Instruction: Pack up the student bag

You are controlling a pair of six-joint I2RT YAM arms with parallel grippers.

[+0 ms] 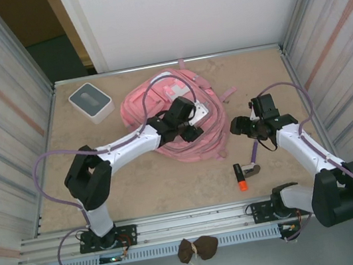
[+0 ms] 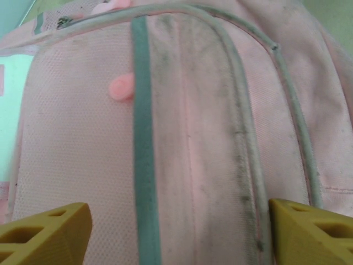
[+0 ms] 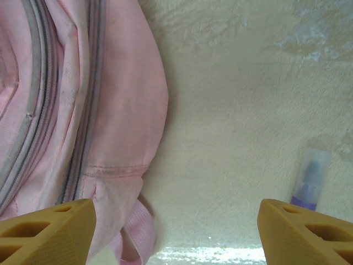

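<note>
Pink fabric: the bag (image 1: pixel 158 98) lies flat on the table. From above, we read its long axis as slanting far-left to near-right. The box (image 1: pixel 91 102) sits close by, off the bag's far-left corner.

The left gripper (image 2: pixel 176 234) hangs over the bag's near half, jaws spread wide with nothing between them. Under them a grey-green zip line and pale piping run lengthwise away from the fingertips. We cannot tell whether the pads touch the cloth.

The right gripper (image 3: pixel 176 234) hovers just off the bag's right edge, jaws likewise spread and empty. The bag's side and a strap loop lie to their left, with bare table beneath.

The stick (image 1: pixel 240 177), orange-capped, lies apart from the bag on its near-right side, axis roughly near-to-far. The tube (image 3: pixel 311 176), purple at one end, lies right of the right jaws, on the side away from the bag.

We judge that the right arm is nearer the loose items but must turn away from the bag to reach them. The left arm is placed to work a zip.
</note>
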